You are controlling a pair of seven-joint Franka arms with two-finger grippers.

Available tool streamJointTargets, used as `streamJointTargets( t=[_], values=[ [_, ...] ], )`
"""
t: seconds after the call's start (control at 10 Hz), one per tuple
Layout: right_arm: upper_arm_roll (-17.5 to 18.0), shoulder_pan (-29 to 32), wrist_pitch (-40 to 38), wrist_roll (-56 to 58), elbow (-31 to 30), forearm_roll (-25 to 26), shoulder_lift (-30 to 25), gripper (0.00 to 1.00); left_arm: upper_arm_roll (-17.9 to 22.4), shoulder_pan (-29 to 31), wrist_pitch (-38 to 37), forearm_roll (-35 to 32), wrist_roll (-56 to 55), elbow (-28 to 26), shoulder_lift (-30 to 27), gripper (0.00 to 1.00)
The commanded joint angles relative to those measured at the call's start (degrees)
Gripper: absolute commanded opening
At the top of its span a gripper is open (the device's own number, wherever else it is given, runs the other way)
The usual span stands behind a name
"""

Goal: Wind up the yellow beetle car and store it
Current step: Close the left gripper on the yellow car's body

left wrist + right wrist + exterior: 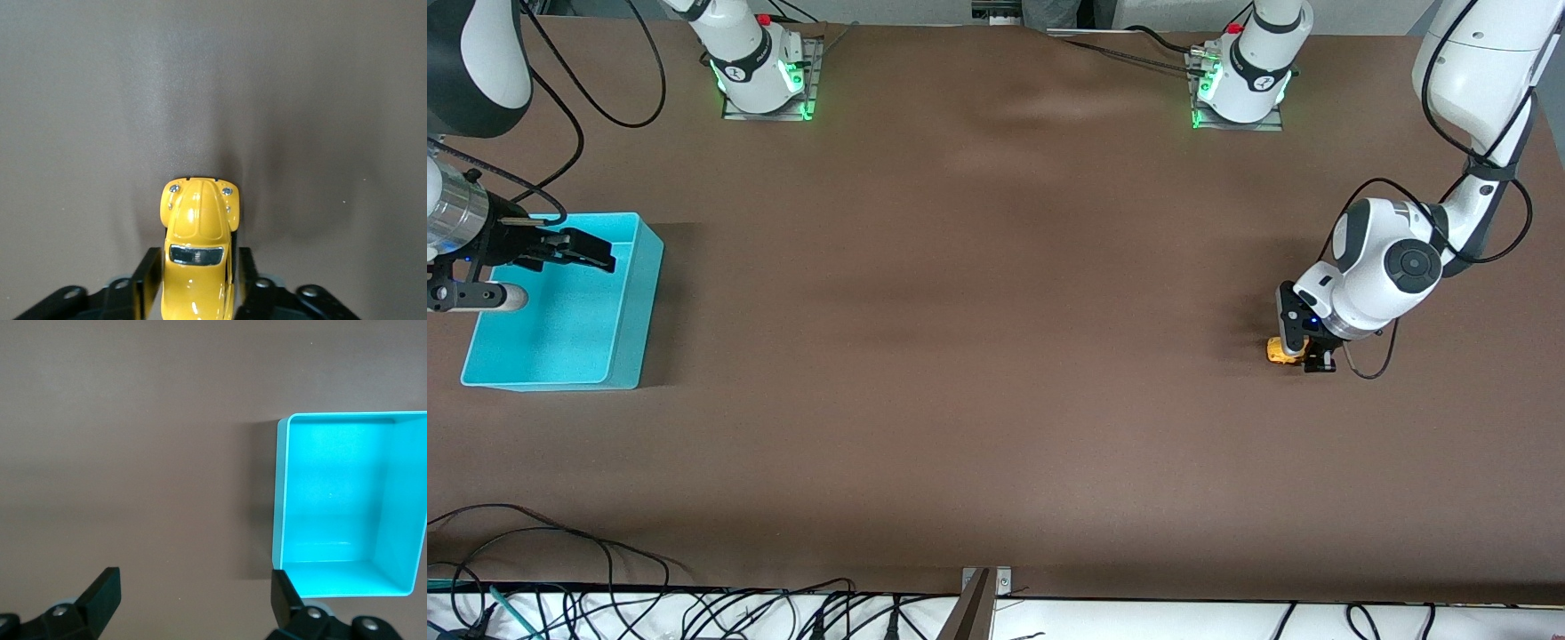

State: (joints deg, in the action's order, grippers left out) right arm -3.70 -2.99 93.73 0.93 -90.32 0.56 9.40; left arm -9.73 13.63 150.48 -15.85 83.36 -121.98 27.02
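Surface: brown tabletop (996,373), one sheet, with both arm bases along its upper edge in the front view.
Left gripper (1303,348): down at the tabletop near the left arm's end, roughly midway between the base edge and the front-camera edge; fingers (148,280) drawn in against the sides of the yellow beetle car (198,247).
Grip check: the left wrist view shows one finger at each flank of the car's rear half, with bonnet and windscreen projecting forward of the fingertips.
Step in hand: judged as securing the car for winding.
Procedure: keep the wheels pressed on the tabletop; draw the car straight back along its own axis; avoid twisting, since the rounded glossy body may slip between the pads.
Car position: on the tabletop, between the left gripper's fingers, well apart from the turquoise bin (627,302).
Right gripper (583,251): waiting over the bin at the right arm's end, fingers spread wide, holding nothing.
Bin: empty in the right wrist view.
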Motion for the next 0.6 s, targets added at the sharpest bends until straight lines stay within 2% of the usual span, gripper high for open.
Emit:
streamJointTargets(
  t=[0.0,0.5],
  values=[
    [0.01,0.00,-0.22,1.00,-0.82,0.85,-0.79,1.00,-0.29,0.61,0.61,-1.81,2.16,0.25,0.83,0.12],
    [0.01,-0.35,0.22,0.91,-0.64,0.94,-0.17,1.00,-0.20,1.92,0.61,-1.81,2.25,0.69,1.36,0.14]
  ],
)
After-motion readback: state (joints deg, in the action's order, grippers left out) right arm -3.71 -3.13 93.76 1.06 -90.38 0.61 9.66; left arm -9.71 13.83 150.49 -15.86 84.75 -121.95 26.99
